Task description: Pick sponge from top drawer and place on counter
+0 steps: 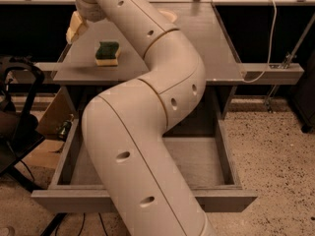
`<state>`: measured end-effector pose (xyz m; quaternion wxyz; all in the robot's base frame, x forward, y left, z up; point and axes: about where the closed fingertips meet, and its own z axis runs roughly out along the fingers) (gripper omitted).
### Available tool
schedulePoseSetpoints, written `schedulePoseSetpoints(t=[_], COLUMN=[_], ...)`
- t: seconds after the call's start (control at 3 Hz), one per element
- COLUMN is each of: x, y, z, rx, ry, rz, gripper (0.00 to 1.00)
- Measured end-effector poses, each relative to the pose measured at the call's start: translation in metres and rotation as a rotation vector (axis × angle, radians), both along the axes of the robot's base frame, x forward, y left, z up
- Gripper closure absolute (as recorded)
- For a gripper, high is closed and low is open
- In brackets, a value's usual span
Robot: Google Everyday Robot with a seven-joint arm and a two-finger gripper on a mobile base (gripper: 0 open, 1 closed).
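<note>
The sponge (107, 53), dark green on top with a yellow base, lies flat on the left part of the grey counter (211, 43). My gripper (74, 29) is above and to the left of it, near the counter's left edge. It is apart from the sponge, open and empty. My large white arm (147, 132) runs from the bottom of the view up across the scene. The top drawer (224, 156) is pulled out below the counter. Its visible floor is bare, and the arm hides its middle.
A pale rounded rim (170, 14) peeks out behind the arm at the counter's back. A white cable (269, 33) hangs over the right shelf. A black chair (15, 107) and brown cardboard (49, 117) stand left of the drawer. The floor is speckled.
</note>
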<state>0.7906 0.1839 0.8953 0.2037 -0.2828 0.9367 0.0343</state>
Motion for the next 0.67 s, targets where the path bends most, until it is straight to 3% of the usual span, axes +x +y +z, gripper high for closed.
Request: schedulePoseSetpoints(t=[0.33,0.67], x=[0.002,0.004], y=[0.002,-0.016], z=[0.003,0.021], rx=[0.010,0.068], ry=[-0.017,-0.047], rz=[0.012,-0.007], gripper=[0.00,0.00])
